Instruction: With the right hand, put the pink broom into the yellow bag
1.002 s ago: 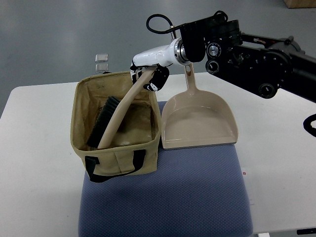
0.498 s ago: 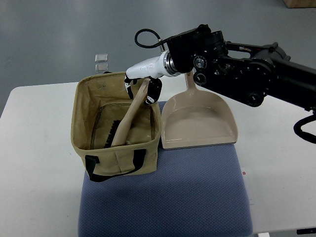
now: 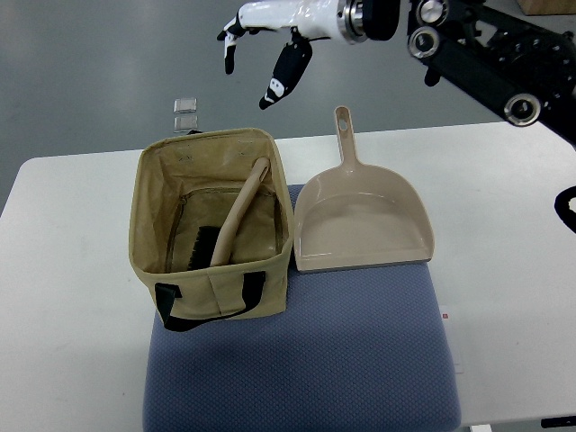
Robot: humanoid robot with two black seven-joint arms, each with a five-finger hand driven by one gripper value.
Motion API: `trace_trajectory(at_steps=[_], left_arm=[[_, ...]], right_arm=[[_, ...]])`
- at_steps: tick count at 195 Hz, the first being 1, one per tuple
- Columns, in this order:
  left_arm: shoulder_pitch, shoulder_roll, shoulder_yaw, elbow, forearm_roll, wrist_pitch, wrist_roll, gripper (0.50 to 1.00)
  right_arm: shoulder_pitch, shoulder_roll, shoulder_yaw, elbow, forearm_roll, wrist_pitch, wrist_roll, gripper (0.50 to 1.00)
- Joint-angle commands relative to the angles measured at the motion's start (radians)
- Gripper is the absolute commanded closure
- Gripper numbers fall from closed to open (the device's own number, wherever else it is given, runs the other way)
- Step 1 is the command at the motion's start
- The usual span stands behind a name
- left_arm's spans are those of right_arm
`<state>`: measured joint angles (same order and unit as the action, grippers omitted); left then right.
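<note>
The bag (image 3: 212,236) is seen standing open at the left on a blue mat (image 3: 306,360) laid over the white surface (image 3: 63,270). The broom (image 3: 236,220) is propped inside it, bristles down, handle leaned against the far rim. A dustpan (image 3: 364,220) lies just beside. The right hand (image 3: 265,40) is held well above, fingers spread, nothing gripped.

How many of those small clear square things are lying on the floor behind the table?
2: the small clear squares sit on the grey floor just beyond the table's far edge, one directly behind the other.
</note>
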<state>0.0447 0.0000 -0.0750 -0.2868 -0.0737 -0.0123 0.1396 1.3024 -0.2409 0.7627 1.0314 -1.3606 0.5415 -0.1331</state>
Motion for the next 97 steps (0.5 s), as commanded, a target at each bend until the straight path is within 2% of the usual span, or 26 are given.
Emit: trace_trajectory(at_steps=[1, 24, 46, 72, 97], left_arm=[[0.000, 0.000, 0.001, 0.000, 0.000, 0.000, 0.000, 0.500], [0.000, 0.000, 0.001, 0.000, 0.000, 0.000, 0.000, 0.500], [0.000, 0.000, 0.001, -0.002, 0.000, 0.000, 0.000, 0.500], [0.000, 0.000, 0.003, -0.009, 0.000, 0.002, 0.000, 0.500], [0.000, 0.000, 0.001, -0.009, 0.000, 0.002, 0.000, 0.500]], right_arm=[[-0.107, -0.020, 0.199, -0.004, 0.072, -0.037, 0.000, 0.572], [-0.232, -0.011, 0.388, -0.004, 0.169, -0.118, 0.012, 0.572], [-0.356, 0.011, 0.511, -0.004, 0.339, -0.221, 0.050, 0.572], [-0.468, 0.055, 0.558, -0.008, 0.620, -0.370, 0.144, 0.572], [-0.554, 0.064, 0.557, -0.013, 0.770, -0.428, 0.237, 0.572]])
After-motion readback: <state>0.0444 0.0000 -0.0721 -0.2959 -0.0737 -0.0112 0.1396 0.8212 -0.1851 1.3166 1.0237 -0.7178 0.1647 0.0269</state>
